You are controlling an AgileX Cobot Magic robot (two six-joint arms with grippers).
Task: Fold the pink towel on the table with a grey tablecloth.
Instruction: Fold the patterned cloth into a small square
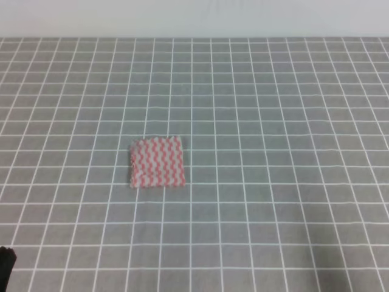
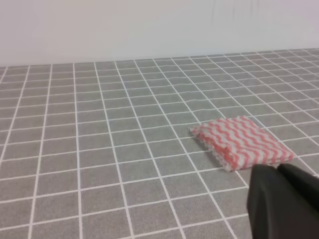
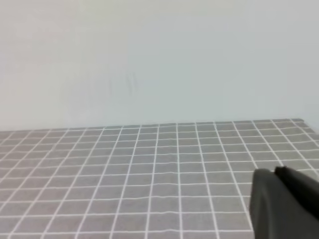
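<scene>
The pink towel (image 1: 157,162) lies flat on the table with a grey tablecloth (image 1: 273,121), left of centre, as a small squarish pad with layered edges. In the left wrist view the pink towel (image 2: 241,142) sits just beyond my left gripper (image 2: 276,168), whose dark fingers meet with nothing between them. A dark bit of the left arm (image 1: 6,267) shows at the overhead view's bottom left corner. My right gripper (image 3: 274,172) is shut and empty over bare cloth; the towel does not show in its view.
The grid-lined tablecloth (image 3: 124,169) runs back to a plain white wall (image 3: 149,59). The table's far right corner (image 3: 299,120) shows in the right wrist view.
</scene>
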